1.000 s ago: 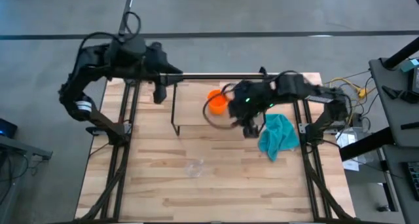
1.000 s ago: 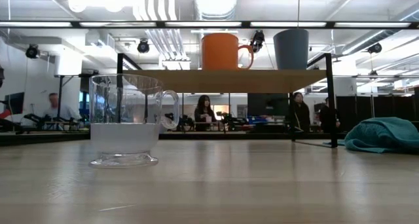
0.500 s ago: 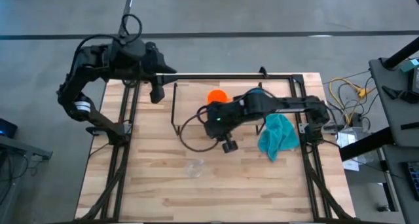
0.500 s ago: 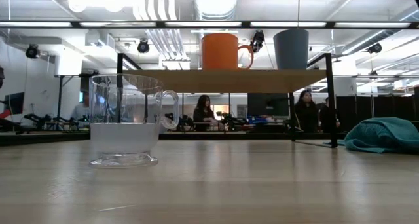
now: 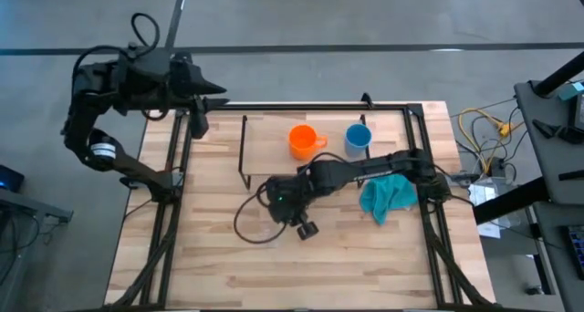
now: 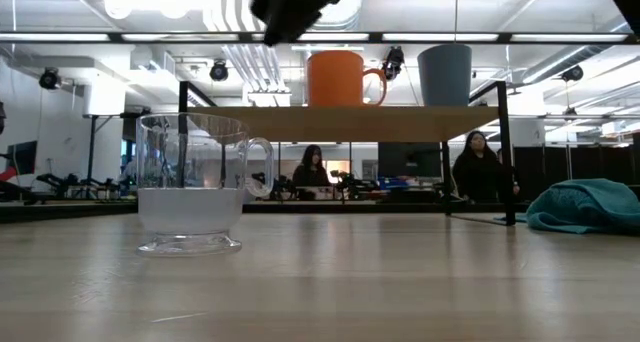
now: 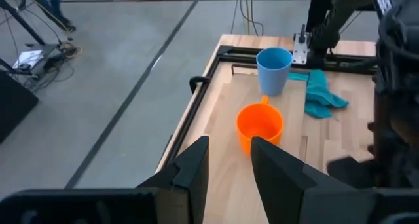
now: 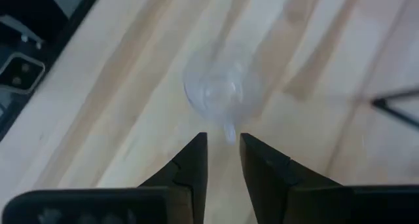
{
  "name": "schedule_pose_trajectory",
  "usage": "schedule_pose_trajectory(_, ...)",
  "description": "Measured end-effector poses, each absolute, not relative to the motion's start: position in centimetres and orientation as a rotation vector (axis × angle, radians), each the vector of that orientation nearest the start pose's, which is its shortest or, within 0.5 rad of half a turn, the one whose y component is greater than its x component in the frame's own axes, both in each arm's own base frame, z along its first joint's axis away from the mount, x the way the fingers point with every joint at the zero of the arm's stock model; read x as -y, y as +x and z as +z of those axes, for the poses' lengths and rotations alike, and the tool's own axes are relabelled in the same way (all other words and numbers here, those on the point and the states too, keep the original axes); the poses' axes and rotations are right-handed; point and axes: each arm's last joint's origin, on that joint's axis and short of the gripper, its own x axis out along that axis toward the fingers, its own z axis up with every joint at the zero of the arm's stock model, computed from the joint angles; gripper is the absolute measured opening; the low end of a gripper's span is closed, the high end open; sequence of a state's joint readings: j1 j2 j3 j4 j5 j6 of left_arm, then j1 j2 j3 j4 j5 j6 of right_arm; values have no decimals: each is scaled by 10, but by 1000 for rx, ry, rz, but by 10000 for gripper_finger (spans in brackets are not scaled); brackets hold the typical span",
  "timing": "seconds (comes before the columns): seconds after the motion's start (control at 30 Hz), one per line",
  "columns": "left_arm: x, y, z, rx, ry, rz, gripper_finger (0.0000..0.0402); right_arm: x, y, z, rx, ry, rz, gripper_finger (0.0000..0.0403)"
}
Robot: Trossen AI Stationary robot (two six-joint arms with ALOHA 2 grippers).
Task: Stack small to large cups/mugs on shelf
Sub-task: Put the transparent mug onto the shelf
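**Nearly there: two cups shelved, the glass left**

You have the orange mug (image 5: 302,140) and the blue cup (image 5: 358,137) standing side by side on the shelf (image 6: 350,122). Your glass (image 6: 193,184) sits alone on the worktop (image 5: 365,257), in front of the shelf. The right pincer (image 5: 290,210) hangs above it, fingers a narrow gap apart and holding nothing. The left pincer (image 5: 197,120) waits at the far left corner, slightly parted, empty. Picking and shelving the glass remains.
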State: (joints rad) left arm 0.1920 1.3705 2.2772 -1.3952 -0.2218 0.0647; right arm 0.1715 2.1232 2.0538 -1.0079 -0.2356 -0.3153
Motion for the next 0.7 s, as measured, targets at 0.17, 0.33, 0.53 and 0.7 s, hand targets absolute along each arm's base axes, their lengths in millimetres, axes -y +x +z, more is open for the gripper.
schedule_pose_trajectory(0.17, -35, 145, 549, -487, 65, 391, 101, -97, 453, 279, -971, -244, 544, 109)
schedule_pose_trajectory(0.33, -34, 144, 550, -484, 63, 392, 101, -107, 453, 274, -988, -230, 548, 134)
schedule_pose_trajectory(0.53, -35, 148, 550, -482, 62, 392, 101, -119, 456, 277, -904, -291, 592, 154)
schedule_pose_trajectory(0.7, -35, 150, 553, -436, 61, 391, 101, -123, 457, 278, -874, -294, 594, 162)
